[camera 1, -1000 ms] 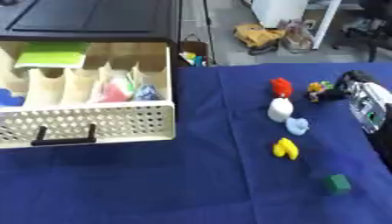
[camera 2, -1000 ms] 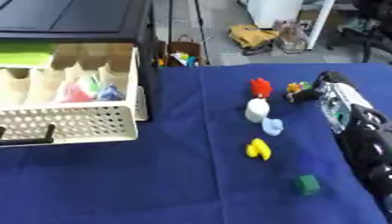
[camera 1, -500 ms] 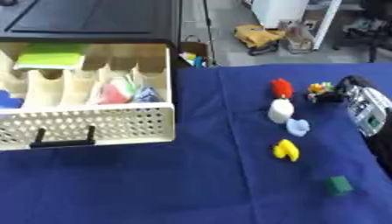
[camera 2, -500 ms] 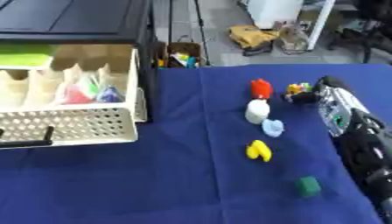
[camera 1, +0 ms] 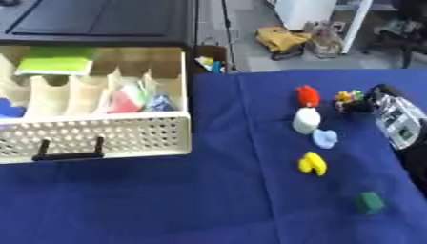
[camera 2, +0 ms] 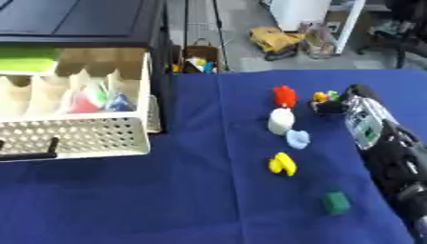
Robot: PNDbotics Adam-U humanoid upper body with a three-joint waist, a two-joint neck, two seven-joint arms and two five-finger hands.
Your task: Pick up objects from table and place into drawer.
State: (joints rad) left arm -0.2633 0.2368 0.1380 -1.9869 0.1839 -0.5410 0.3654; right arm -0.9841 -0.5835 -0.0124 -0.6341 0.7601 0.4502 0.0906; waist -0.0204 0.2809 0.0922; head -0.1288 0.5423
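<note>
An open cream perforated drawer (camera 1: 100,138) with a black handle stands at the left, with several small items in its compartments. On the blue cloth to the right lie a red piece (camera 1: 307,95), a white piece (camera 1: 306,120), a light blue piece (camera 1: 324,138), a yellow piece (camera 1: 313,163) and a green block (camera 1: 369,202). A small many-coloured thing (camera 2: 323,96) lies at the far right. My right hand (camera 2: 367,119) comes in from the lower right, and its tip is right against that thing. The left hand shows in no view.
The drawer sticks out of a black cabinet (camera 1: 92,19). Inside it are a green flat pad (camera 1: 54,64), a pink item (camera 1: 127,101) and a blue one (camera 1: 160,102). Beyond the table's far edge stands a small bin (camera 1: 208,59) on the floor.
My right hand has barely moved and is still right against the many-coloured thing. Everything else on the cloth lies where it was.
</note>
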